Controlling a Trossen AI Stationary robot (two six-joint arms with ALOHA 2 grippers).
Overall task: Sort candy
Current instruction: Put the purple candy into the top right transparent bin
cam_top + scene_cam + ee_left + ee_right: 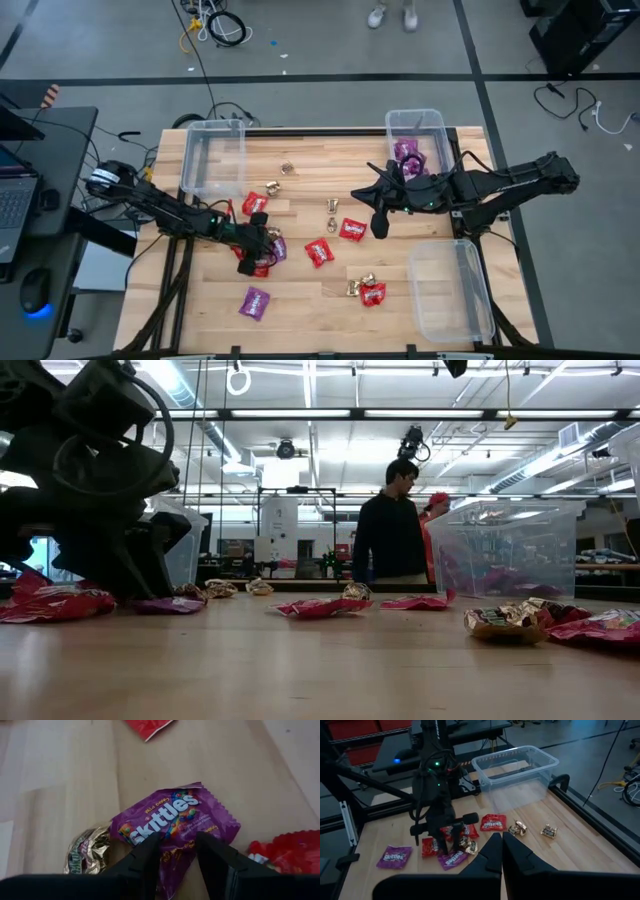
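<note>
Wooden table [300,300] strewn with candy [322,251], left gripper [177,845] lowered with fingers straddling a purple packet [172,820], slightly parted, right gripper [500,851] hovering mid-table, fingers closed, empty, purple packets in far bin [425,125].

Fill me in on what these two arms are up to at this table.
They are sorting candy. The left gripper is down on the table, its open fingers either side of a purple packet lying next to a gold piece. The right gripper, fingers shut and empty, hangs above the middle of the table. Purple packets already lie in the bin behind the right arm; red, purple and gold pieces remain scattered on the wood.
</note>
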